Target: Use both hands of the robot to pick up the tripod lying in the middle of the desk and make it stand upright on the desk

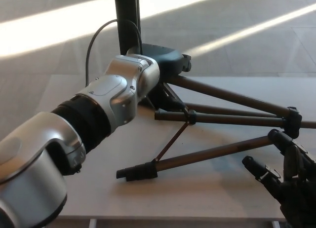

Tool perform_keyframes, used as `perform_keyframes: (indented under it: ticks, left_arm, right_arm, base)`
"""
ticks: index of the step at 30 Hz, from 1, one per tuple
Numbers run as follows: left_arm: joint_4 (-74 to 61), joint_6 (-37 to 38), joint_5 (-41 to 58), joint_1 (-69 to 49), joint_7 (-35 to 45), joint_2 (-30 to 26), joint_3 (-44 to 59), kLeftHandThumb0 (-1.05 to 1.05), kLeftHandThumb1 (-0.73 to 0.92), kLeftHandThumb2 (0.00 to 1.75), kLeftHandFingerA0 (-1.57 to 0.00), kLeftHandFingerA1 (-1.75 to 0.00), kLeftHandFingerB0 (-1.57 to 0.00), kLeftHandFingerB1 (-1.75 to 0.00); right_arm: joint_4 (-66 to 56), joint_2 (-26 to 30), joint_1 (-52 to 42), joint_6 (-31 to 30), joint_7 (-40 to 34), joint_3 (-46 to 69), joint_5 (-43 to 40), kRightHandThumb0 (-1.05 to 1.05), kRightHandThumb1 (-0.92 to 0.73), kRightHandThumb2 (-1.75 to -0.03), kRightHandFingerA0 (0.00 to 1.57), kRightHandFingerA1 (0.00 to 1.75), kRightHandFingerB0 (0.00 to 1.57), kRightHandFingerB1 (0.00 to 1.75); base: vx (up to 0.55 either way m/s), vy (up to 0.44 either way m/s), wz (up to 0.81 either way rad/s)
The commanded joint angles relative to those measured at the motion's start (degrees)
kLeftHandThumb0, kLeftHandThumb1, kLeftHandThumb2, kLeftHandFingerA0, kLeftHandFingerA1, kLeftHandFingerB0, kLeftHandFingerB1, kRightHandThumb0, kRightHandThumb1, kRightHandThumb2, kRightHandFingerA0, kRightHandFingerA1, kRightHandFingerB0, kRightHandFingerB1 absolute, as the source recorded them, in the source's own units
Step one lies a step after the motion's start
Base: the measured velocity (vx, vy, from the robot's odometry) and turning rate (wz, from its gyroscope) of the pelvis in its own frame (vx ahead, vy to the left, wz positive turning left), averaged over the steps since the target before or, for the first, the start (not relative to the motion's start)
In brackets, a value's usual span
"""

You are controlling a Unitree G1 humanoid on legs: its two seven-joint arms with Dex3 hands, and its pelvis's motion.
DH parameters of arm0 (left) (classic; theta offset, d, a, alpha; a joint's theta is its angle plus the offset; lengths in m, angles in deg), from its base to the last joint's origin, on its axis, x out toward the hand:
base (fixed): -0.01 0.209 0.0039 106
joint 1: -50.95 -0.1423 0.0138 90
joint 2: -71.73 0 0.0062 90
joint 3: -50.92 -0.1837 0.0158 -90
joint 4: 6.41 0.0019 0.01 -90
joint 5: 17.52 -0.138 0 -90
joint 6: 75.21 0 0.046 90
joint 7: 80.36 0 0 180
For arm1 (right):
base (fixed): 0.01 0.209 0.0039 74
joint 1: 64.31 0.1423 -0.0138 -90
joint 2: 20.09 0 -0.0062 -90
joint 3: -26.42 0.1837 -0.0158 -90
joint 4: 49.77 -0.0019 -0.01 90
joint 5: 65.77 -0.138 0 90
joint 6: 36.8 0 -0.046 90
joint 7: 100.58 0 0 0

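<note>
Matt dark metal tripod (222,117) lies on a smooth pale desk (197,183).

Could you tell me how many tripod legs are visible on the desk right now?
3. The far leg runs from under the left hand; the middle leg lies behind the centre column; the near leg ends at a foot by the desk's front edge. None seems hidden.

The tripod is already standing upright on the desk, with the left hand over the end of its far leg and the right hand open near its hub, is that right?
Not quite. The head view shows the tripod lying on its side on the desk, not upright. The left hand is over its far leg end, and the right hand is open near the hub.
</note>
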Motion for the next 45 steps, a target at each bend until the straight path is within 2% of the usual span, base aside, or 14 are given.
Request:
perform_keyframes:
  ticks: [1,2,12,23,24,26,27,28,37,38,39,41,42,45]
  left_arm:
    - [5.13,11.69,-11.49,-2.44,-25.04,2.83,0.97,-0.68,0.59,0.99,-0.49,-0.63,-0.31,-0.52]
    - [6.05,12.67,-11.98,-2.66,-28.72,3.42,1.11,-0.66,0.77,0.63,-0.62,-0.57,-0.42,-0.39]
    - [6.79,14.67,-10.46,-3.13,-33.19,5.98,3.91,-0.63,0.83,0.65,-0.80,-0.56,-0.52,-0.41]
    - [9.33,10.70,-19.69,-1.63,-21.47,4.44,-6.38,-0.72,0.73,0.63,-0.28,-0.44,-0.31,-0.31]
    - [9.29,9.99,-21.81,-2.09,-19.91,4.31,-8.98,-0.72,0.72,0.62,-0.21,-0.41,-0.31,-0.31]
    - [9.01,8.59,-22.95,-2.40,-17.18,4.35,-10.87,-0.77,0.58,0.93,-0.04,-0.42,-0.18,-0.44]
    - [9.16,8.16,-23.41,-2.69,-16.49,4.48,-11.67,-0.84,0.58,0.93,-0.05,-0.29,-0.18,-0.44]
    - [9.55,7.53,-23.85,-3.12,-15.50,4.70,-12.58,-0.78,0.55,0.95,0.00,-0.30,-0.14,-0.45]
    - [10.71,5.70,-24.26,-3.63,-12.40,5.66,-12.43,-0.80,0.55,0.95,0.00,-0.31,-0.11,-0.41]
    - [10.70,6.52,-23.63,-4.14,-13.68,5.52,-11.28,-0.80,0.54,0.93,-0.03,-0.40,-0.16,-0.45]
    - [10.68,8.86,-23.60,-4.73,-17.87,5.19,-10.17,-0.64,0.73,0.62,-0.58,-0.50,-0.42,-0.34]
    - [10.53,12.28,-23.89,-5.78,-24.05,4.59,-8.39,-0.64,0.73,0.62,-0.58,-0.50,-0.42,-0.34]
    - [10.87,15.00,-23.92,-6.74,-30.39,4.45,-6.92,-0.57,0.71,0.62,-0.90,-0.61,-0.59,-0.42]
    - [11.84,19.36,-25.34,-7.87,-45.32,4.98,-5.63,-0.42,0.85,0.72,-0.96,-1.61,-0.74,-0.73]
  right_arm:
    - [-3.11,2.04,0.54,-2.72,-1.72,0.22,0.24,-0.66,-0.74,-0.63,0.59,0.64,0.54,0.44]
    - [-3.04,1.93,0.56,-2.98,-2.13,0.35,0.25,-0.66,-0.75,-0.63,0.60,0.64,0.54,0.43]
    - [-2.35,2.30,0.37,-3.06,-1.27,-0.48,1.33,-0.68,-0.72,-0.61,0.62,0.67,0.54,0.44]
    - [-2.83,3.21,2.01,-4.24,-1.59,-0.79,2.13,-0.67,-0.74,-0.62,0.59,0.64,0.52,0.42]
    - [-2.59,3.61,2.17,-4.20,-0.70,-0.67,1.70,-0.65,-0.59,-0.97,0.52,0.70,0.43,0.55]
    - [-2.56,3.53,2.42,-4.39,-0.70,-0.76,1.51,-0.65,-0.74,-0.63,0.55,0.65,0.51,0.42]
    - [-2.59,3.65,2.57,-4.63,-0.73,-0.73,1.40,-0.65,-0.61,-0.98,0.52,0.69,0.43,0.54]
    - [-2.60,4.00,2.82,-4.93,-0.62,-0.57,1.24,-0.64,-0.75,-0.62,0.55,0.63,0.52,0.41]
    - [-2.88,4.37,3.61,-6.28,-1.32,-0.37,0.97,-0.63,-0.75,-0.62,0.55,0.62,0.53,0.41]
    - [-2.62,4.58,3.94,-6.31,-1.14,-0.81,1.52,-0.63,-0.75,-0.62,0.55,0.62,0.53,0.41]
    - [-2.50,4.64,4.11,-6.34,-1.12,-0.81,1.59,-0.63,-0.59,-0.96,0.52,0.68,0.46,0.55]
    - [-2.37,4.71,4.31,-6.45,-1.12,-0.89,1.66,-0.63,-0.59,-0.96,0.52,0.68,0.46,0.55]
    - [-2.31,4.84,4.38,-6.52,-1.13,-0.84,1.77,-0.64,-0.74,-0.63,0.57,0.63,0.52,0.41]
    - [-2.48,4.87,4.33,-6.71,-1.32,-0.56,1.73,-0.64,-0.73,-0.62,0.56,0.65,0.54,0.41]
  base:
    - [0.00,0.000,0.00]
    - [0.00,0.000,0.00]
    - [0.00,0.000,0.00]
    - [0.00,0.000,0.00]
    - [0.00,0.000,0.00]
    - [0.00,0.000,0.00]
    - [0.00,0.000,0.00]
    - [0.00,0.000,0.00]
    - [0.00,0.000,0.00]
    - [0.00,0.000,0.00]
    - [0.00,0.000,0.00]
    - [0.00,0.000,0.00]
    - [0.00,0.000,0.00]
    - [0.00,0.000,0.00]
